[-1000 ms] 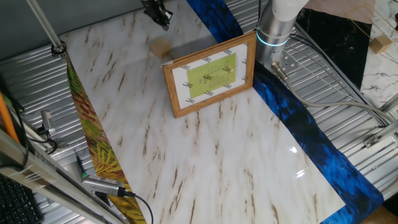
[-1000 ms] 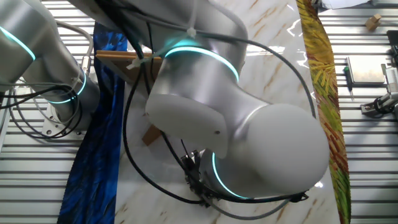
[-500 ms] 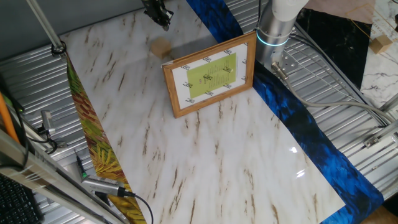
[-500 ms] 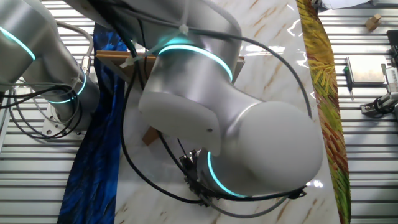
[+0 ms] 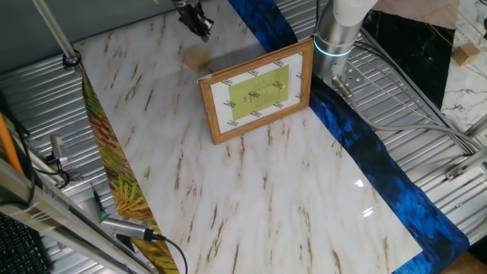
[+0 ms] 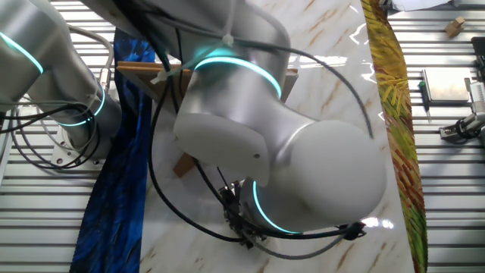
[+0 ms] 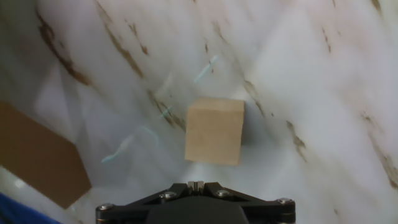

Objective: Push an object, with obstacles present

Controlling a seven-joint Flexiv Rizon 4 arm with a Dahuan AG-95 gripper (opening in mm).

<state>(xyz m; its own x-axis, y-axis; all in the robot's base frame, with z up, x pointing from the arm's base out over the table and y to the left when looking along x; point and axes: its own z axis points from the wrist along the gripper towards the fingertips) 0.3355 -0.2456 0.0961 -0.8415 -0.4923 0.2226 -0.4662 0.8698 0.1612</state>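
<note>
The small pale tan wooden cube (image 5: 197, 58) sits on the marble tabletop (image 5: 228, 190) at the far end, just behind the picture frame's upper left corner. In the hand view the cube (image 7: 214, 132) lies straight ahead of my gripper (image 7: 196, 184), with a small gap between them. The gripper (image 5: 201, 27) hangs above and beyond the cube, its fingers pressed together and empty. The brown wooden picture frame (image 5: 257, 90) with white mat and yellow-green sheet stands tilted; its corner shows in the hand view (image 7: 37, 158). In the other fixed view the arm hides most of it; the cube (image 6: 183, 164) peeks out.
A blue cloth strip (image 5: 365, 144) runs along the table's right edge and a yellow leaf-patterned strip (image 5: 114, 175) along the left. The arm's base (image 5: 335, 38) stands behind the frame. Cables and tools lie on the ribbed metal surround (image 5: 68, 167).
The gripper has shifted slightly down in the fixed view; the arm's elbow moved a little in the other view. Cube and frame have not moved.
</note>
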